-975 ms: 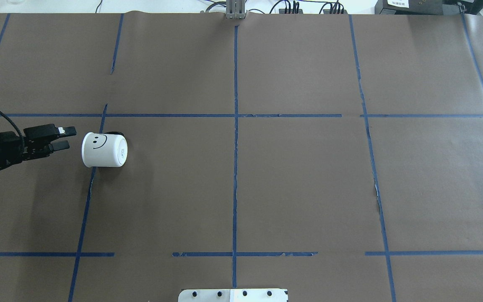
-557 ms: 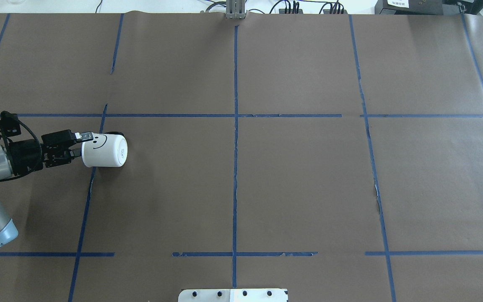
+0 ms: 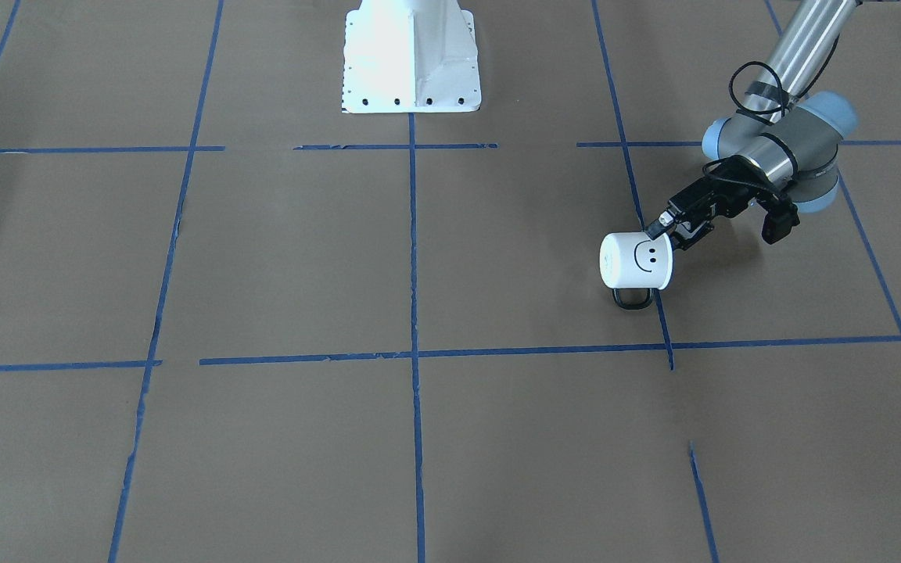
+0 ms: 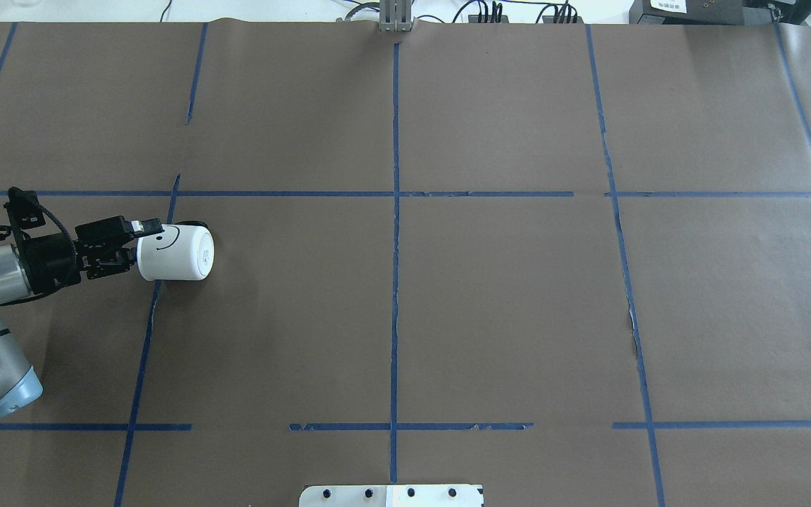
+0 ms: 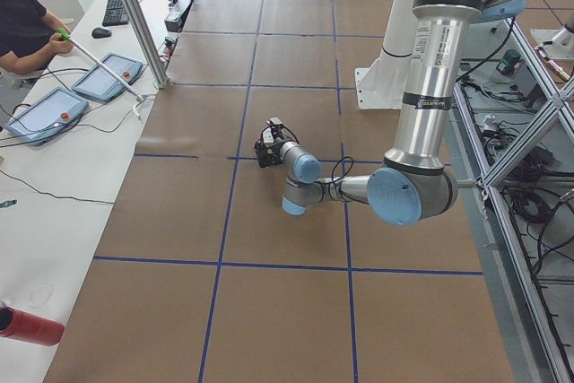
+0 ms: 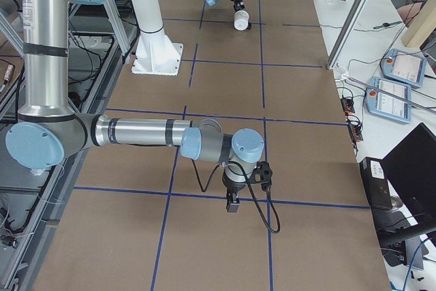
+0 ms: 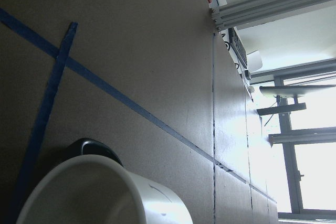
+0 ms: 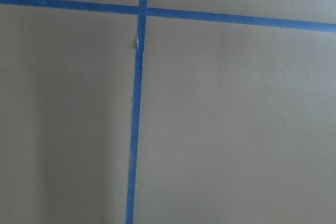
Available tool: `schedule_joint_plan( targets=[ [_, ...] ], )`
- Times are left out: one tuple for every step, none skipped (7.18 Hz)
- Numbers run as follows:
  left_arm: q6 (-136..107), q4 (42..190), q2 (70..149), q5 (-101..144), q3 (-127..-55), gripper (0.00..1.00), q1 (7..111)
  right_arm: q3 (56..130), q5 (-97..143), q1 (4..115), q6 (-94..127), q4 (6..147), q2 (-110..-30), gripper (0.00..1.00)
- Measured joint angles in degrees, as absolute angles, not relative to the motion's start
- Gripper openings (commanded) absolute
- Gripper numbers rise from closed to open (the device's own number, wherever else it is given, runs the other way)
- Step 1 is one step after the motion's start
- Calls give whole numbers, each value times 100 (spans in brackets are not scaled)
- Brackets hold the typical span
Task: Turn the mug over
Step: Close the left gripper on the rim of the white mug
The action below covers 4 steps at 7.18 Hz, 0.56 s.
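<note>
The white mug (image 4: 175,253) with the black smiley lies on its side on the brown paper at the left. Its mouth faces my left gripper and its base faces right. Its black handle (image 3: 632,300) rests on the table on the far side from the robot. My left gripper (image 4: 139,246) is open at the mug's mouth, with one finger (image 4: 146,227) over the rim's outside; the other is low by the opening. The left wrist view shows the mug's rim (image 7: 105,192) close below. My right gripper (image 6: 231,204) hangs over bare paper far from the mug; I cannot tell its state.
Blue tape lines (image 4: 395,211) divide the brown paper into squares. The robot's white base plate (image 3: 411,55) stands at the table's near middle edge. An operators' bench with tablets (image 5: 45,114) runs along the far side.
My left gripper has moved right, from a short way off the mug up to its mouth, one finger now over the rim. The mug has not moved.
</note>
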State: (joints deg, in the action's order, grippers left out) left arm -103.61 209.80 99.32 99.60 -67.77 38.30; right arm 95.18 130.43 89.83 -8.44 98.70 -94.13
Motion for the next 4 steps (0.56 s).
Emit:
schedule_joint_plan(
  targets=[
    [-10357, 21146, 9971, 9952, -6661, 95, 3821, 9519, 13043, 8982, -844, 9870, -9413, 100],
    [-10356, 21224, 9996, 9929, -6612, 86, 3810, 9518, 13043, 8982, -844, 9870, -9413, 100],
    [-10358, 21254, 10016, 9900, -6598, 67, 3798, 9519, 13043, 8982, -844, 9870, -9413, 100],
    [-10352, 21258, 10023, 9895, -6592, 38, 3785, 9518, 13043, 8982, -844, 9870, -9413, 100]
  ],
)
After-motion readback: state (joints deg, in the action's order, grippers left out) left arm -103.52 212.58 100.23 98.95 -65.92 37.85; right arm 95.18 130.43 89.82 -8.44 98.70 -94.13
